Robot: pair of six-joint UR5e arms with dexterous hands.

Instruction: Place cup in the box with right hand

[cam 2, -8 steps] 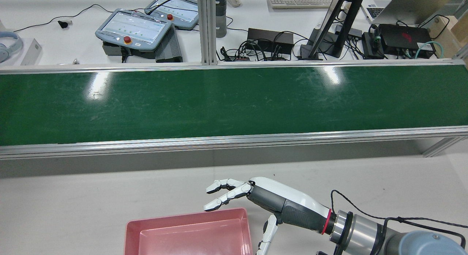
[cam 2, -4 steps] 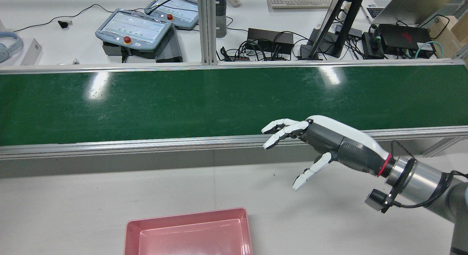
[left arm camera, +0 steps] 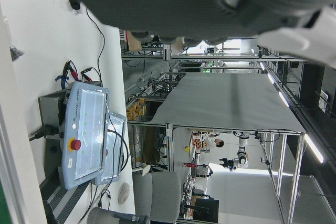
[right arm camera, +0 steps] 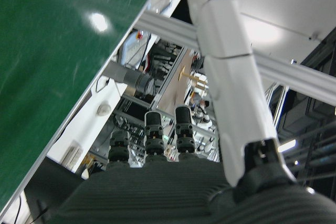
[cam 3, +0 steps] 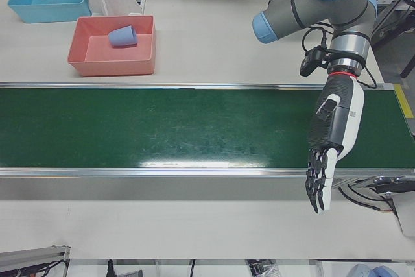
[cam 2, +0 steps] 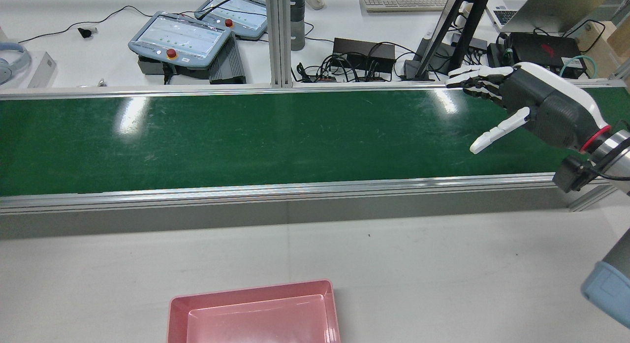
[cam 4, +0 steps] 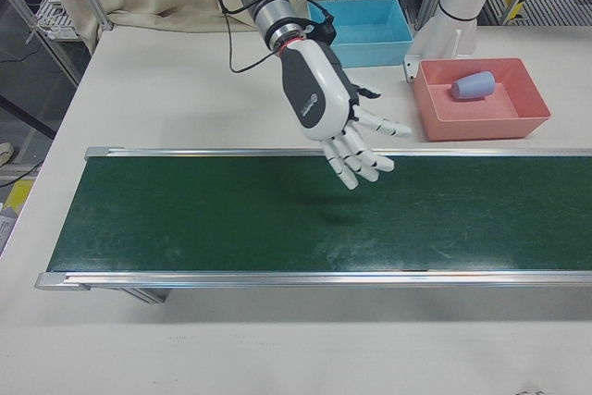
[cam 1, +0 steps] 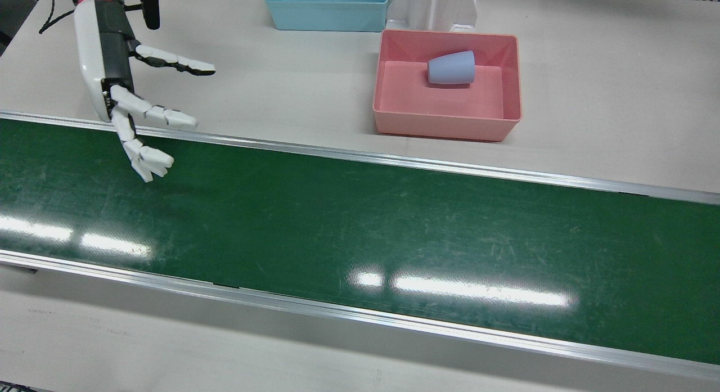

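Observation:
A pale blue cup [cam 1: 451, 67] lies on its side inside the pink box [cam 1: 444, 130]; it also shows in the left-front view [cam 3: 122, 36] and the right-front view [cam 4: 473, 85]. The rear view shows only the box's far end [cam 2: 253, 289], not the cup. My right hand [cam 1: 121, 94] is open and empty, fingers spread, raised over the green belt, far from the box; it also shows in the rear view [cam 2: 531, 107]. My left hand [cam 3: 332, 141] is open and empty, fingers nearly level over the belt's far end.
The green conveyor belt [cam 1: 360, 229] runs across the whole table between aluminium rails. A blue bin [cam 1: 326, 15] and a white pedestal [cam 1: 433, 7] stand behind the pink box. Teach pendants [cam 2: 179, 38] and cables lie on the desk beyond the belt.
My right hand, open throughout, has lifted from beside the pink box and swung away to the right, out over the green belt.

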